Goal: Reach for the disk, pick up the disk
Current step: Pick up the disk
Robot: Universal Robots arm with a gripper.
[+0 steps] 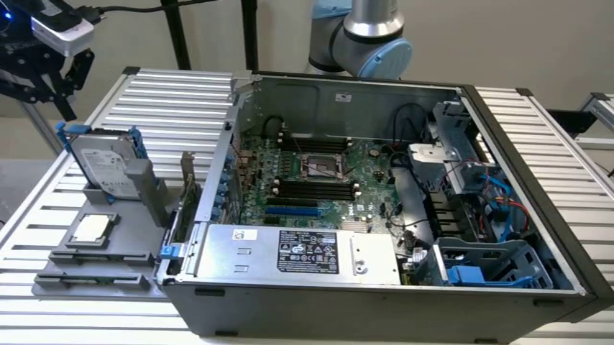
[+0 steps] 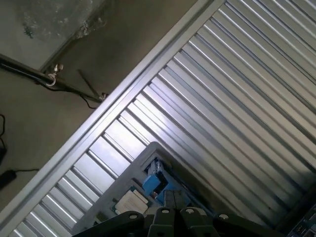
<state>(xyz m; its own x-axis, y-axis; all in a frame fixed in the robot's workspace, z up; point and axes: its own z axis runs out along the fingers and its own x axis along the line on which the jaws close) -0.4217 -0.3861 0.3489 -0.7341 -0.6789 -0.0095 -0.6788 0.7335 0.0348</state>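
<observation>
1. gripper (image 1: 46, 85) hanging at ~10 o'clock of ext view, over the slatted table (image 1: 163, 93) edge. Released or clenched: clenched.
2. gripper not touching anything. disk (image 1: 103, 164) sitting apart from it, at ~5 o'clock from gripper.
3. disk standing upright on edge in grey holder (image 1: 144, 194), white label facing cam, blue rails running along both sides.
4. holder lying at 9 o'clock of open PC case (image 1: 384, 302), just beside its wall.
5. small square chip (image 1: 91, 228) resting at 6 o'clock of disk, near it on the same holder.
</observation>
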